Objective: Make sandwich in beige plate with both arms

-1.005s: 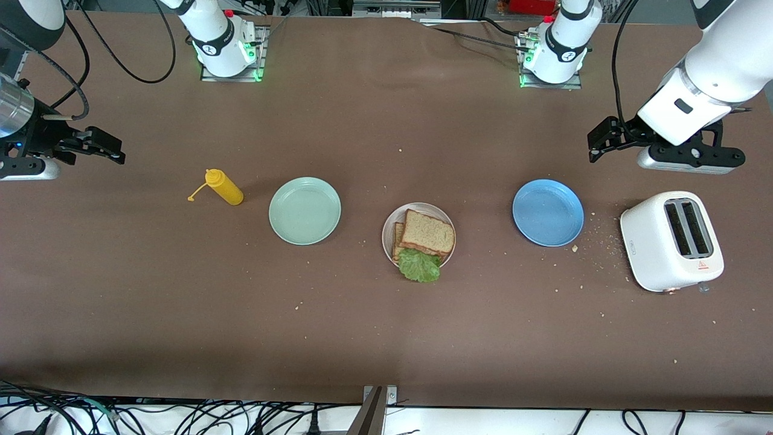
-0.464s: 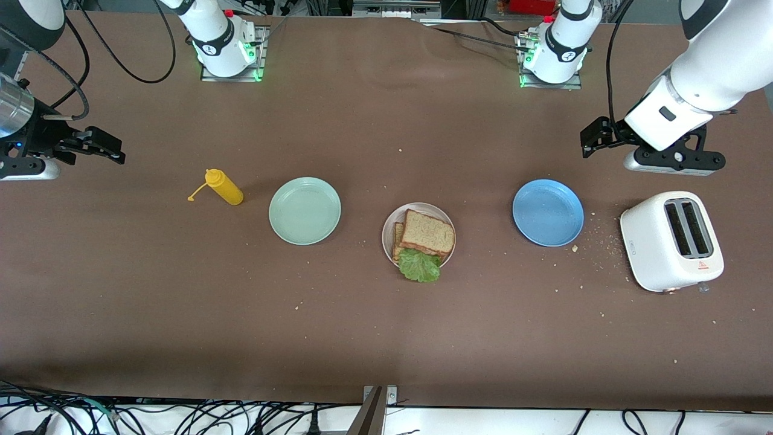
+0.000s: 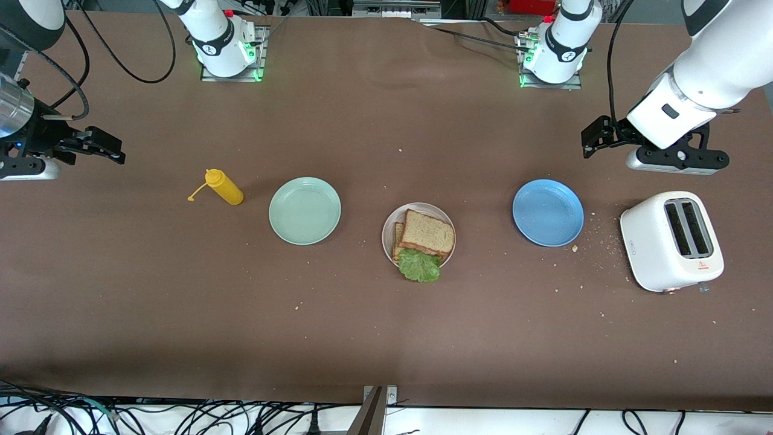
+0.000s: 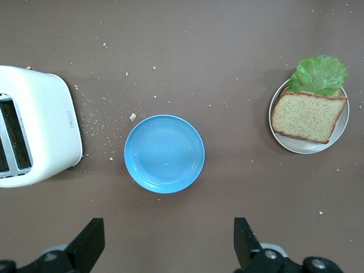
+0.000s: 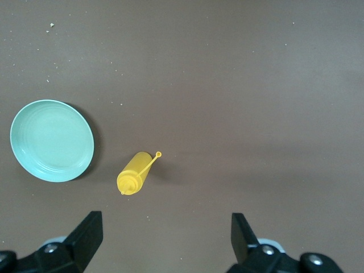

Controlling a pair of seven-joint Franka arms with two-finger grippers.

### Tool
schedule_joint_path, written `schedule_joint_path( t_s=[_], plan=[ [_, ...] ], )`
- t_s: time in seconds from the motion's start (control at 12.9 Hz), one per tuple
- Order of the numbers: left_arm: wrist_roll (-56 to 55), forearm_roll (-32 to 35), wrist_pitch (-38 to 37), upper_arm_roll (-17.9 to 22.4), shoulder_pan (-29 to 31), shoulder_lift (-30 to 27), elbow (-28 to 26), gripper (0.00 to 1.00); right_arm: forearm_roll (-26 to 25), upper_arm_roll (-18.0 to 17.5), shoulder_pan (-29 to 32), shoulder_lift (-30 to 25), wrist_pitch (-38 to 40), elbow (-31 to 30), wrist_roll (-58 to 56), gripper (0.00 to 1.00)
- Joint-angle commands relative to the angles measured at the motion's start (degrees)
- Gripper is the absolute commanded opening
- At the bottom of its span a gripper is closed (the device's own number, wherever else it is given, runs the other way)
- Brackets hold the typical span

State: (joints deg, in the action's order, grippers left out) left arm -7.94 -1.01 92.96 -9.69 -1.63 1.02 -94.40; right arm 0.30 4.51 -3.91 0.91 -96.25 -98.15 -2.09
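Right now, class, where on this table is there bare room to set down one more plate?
Bare cloth lies nearer the camera than the plates, and between the arm bases and the sandwich. Gaps between the green plate, beige plate and blue plate are narrower. Crumbs crowd the toaster.

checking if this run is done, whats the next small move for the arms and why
Probably none but parking: the sandwich already sits stacked on the beige plate, lettuce sticking out over the rim. Both pincers are open and hold nothing, the left pincer over bare table by the toaster, the right pincer at its own end near the mustard bottle. I'd keep them clear.
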Motion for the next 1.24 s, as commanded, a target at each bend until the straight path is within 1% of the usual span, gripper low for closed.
schedule_joint_path(
  t_s=[0.0, 0.77, 1.16],
  plan=[
    [-0.4, -1.3, -0.8, -0.5, 0.6, 0.6, 1.5, 1.00, 0.4, -0.1, 0.1, -1.0, -0.2, -0.9, -0.7, 1.00],
    [-0.4, -1.4, -0.8, -0.5, 0.8, 0.6, 1.5, 1.00, 0.4, -0.1, 0.1, -1.0, -0.2, -0.8, -0.5, 1.00],
    [-0.4, -1.5, -1.0, -0.5, 0.8, 0.6, 1.4, 1.00, 0.8, -0.1, -0.4, -0.6, -0.6, 0.5, 0.4, 1.00]
  ],
)
